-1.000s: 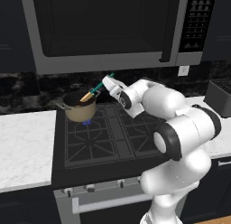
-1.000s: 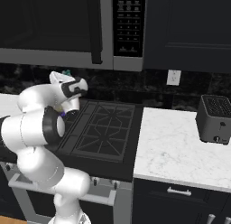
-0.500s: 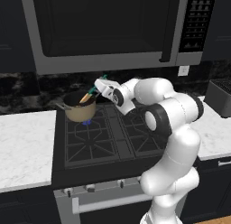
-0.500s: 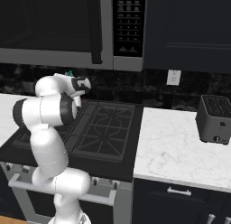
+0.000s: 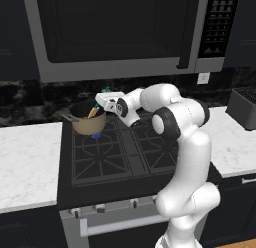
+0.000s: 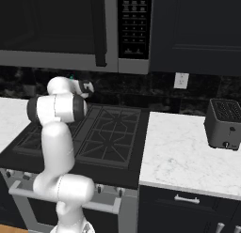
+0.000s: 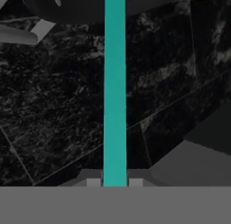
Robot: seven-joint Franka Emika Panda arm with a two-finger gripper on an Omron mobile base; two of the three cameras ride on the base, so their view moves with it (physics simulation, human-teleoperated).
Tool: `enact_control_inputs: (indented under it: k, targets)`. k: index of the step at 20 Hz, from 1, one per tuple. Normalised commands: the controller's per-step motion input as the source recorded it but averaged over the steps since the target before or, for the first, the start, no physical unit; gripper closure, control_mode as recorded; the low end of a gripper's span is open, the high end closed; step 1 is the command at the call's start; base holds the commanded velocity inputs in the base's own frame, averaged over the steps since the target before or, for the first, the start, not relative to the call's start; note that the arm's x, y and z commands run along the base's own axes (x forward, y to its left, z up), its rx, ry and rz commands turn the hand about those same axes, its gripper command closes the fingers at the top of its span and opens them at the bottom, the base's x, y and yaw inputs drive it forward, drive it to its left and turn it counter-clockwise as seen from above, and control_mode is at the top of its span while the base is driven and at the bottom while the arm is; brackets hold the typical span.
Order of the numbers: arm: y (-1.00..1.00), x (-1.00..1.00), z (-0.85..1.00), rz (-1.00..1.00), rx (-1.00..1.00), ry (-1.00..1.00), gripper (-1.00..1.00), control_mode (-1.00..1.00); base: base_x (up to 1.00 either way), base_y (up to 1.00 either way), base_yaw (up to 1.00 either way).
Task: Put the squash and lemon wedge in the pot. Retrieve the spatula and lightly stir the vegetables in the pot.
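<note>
The gripper (image 5: pixel 103 98), clamped on the teal-handled spatula (image 5: pixel 93 111), has swung leftward across the pot (image 5: pixel 89 120), dragging the blade inside, so stirring appears underway.

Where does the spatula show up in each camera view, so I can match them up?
Left base view: the spatula slants into the pot at upper left of the stove, held by the gripper.
Right base view: a bit of its teal handle peeks above the arm, left of centre.
Hand view: the handle runs straight up the middle, shut in the gripper.
Shared landmark: the dark marbled backsplash.
</note>
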Motion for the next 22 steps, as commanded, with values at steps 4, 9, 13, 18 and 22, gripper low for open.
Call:
enact_control_inputs:
  k: [4, 9, 13, 18, 22]
  targets:
    - [0.79, 0.01, -0.47, -0.13, 0.0, 0.0, 1.0, -1.0, 0.0, 0.0, 0.0]
    - [0.82, 0.02, -0.21, -0.11, 0.0, 0.0, 1.0, -1.0, 0.0, 0.0, 0.0]
    - [0.6, 0.02, 0.0, -0.09, 0.01, 0.0, 1.0, -1.0, 0.0, 0.0, 0.0]
    - [0.11, -0.25, 0.0, -0.1, 0.1, 0.25, 1.0, -1.0, 0.0, 0.0, 0.0]
    - [0.03, -0.41, -0.13, -0.13, 0.11, 0.46, 1.0, -1.0, 0.0, 0.0, 0.0]
